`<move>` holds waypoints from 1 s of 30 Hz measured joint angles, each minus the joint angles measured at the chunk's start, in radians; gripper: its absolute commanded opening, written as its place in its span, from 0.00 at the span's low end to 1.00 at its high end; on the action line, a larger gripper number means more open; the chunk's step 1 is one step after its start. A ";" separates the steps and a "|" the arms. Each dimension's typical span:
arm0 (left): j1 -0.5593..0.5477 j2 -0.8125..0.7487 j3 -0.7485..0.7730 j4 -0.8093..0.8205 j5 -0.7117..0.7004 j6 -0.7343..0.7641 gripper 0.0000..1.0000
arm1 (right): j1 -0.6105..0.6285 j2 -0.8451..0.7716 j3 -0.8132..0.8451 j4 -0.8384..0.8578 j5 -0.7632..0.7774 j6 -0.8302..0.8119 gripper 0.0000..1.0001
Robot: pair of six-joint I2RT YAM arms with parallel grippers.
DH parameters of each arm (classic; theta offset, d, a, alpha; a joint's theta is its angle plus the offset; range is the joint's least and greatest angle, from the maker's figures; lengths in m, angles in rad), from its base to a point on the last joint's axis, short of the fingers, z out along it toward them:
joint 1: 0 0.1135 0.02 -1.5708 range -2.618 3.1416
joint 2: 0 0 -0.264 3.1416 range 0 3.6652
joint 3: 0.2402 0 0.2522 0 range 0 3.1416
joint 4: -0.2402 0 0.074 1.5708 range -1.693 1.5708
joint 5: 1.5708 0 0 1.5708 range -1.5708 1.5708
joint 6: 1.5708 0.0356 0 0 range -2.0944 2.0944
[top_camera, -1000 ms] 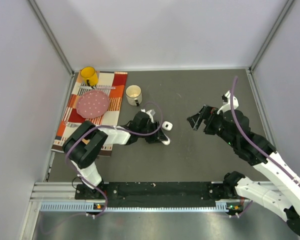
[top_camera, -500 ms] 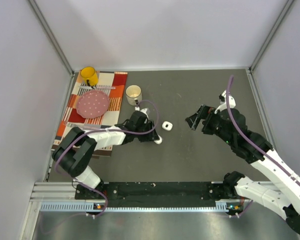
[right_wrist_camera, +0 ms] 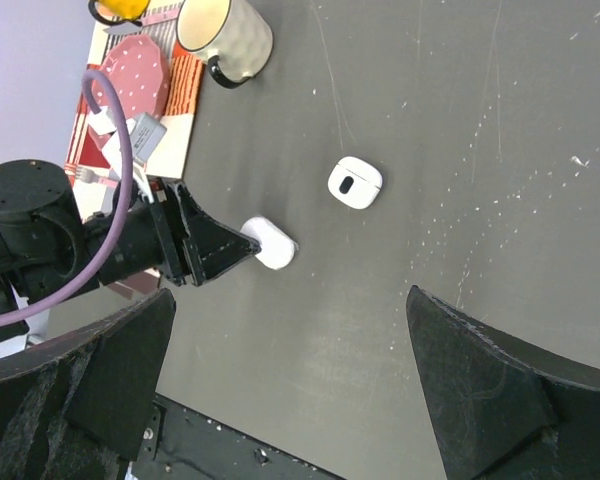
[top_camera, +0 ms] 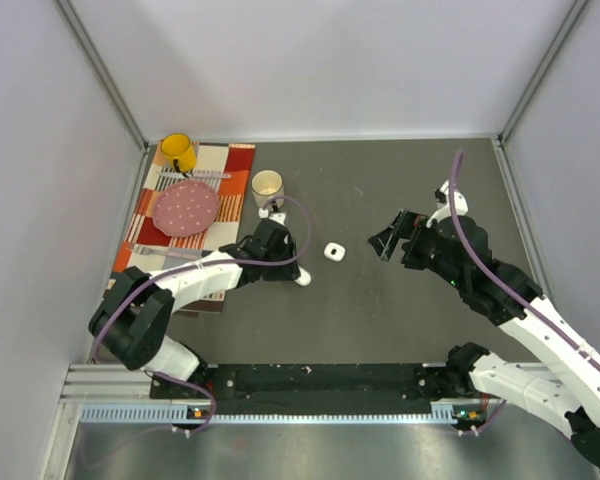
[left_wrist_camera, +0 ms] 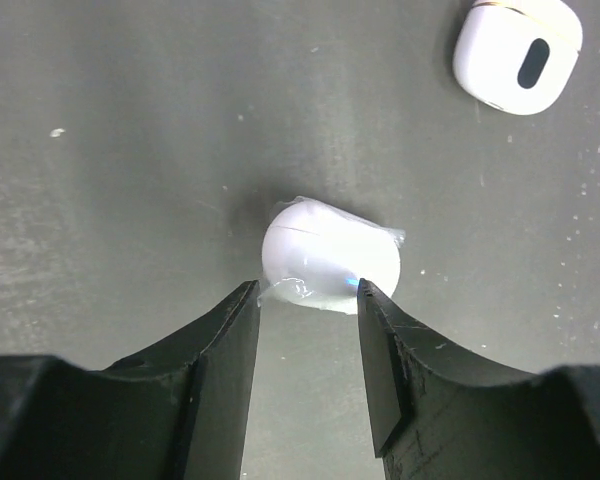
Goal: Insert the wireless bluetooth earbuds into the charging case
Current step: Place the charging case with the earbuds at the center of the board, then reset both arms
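A white pebble-like case (left_wrist_camera: pixel 330 258) wrapped in clear film lies on the dark table, and my left gripper (left_wrist_camera: pixel 307 290) is shut on its near end, nipping only the rounded edge between the fingertips. From above, that case (top_camera: pixel 302 278) sits at the tip of the left gripper (top_camera: pixel 292 272). A second white charging case (top_camera: pixel 333 251) with a dark oval on top lies apart, a little right and farther back (left_wrist_camera: pixel 517 55). My right gripper (top_camera: pixel 388 243) hovers wide open to its right, holding nothing (right_wrist_camera: pixel 290 295). The earbuds are out of view.
A cream mug (top_camera: pixel 267 188) stands behind the left gripper. A striped cloth (top_camera: pixel 235 160) at the back left carries a pink plate (top_camera: pixel 186 207) and a yellow mug (top_camera: pixel 177 152). Grey walls close in the table on three sides.
My left gripper has drawn back to the left, and the film-wrapped case has come along with it, away from the second case. The right gripper has edged slightly left.
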 measured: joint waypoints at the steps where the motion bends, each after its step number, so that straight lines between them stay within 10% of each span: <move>1: 0.002 0.000 0.002 -0.010 -0.006 0.006 0.49 | 0.000 0.002 0.000 0.000 -0.002 0.002 0.99; 13: 0.005 -0.176 0.025 -0.147 -0.122 0.148 0.54 | 0.000 0.016 0.000 0.000 0.000 -0.021 0.99; 17: 0.007 -0.376 0.039 -0.119 -0.146 0.290 0.79 | -0.024 0.045 0.002 -0.004 0.039 -0.090 0.99; 20: 0.007 -0.480 0.042 -0.089 -0.163 0.343 0.99 | -0.144 0.084 0.002 -0.011 0.029 -0.139 0.99; 30: 0.010 -0.574 0.050 -0.103 -0.086 0.274 0.99 | -0.519 0.197 -0.055 -0.023 -0.028 -0.234 0.99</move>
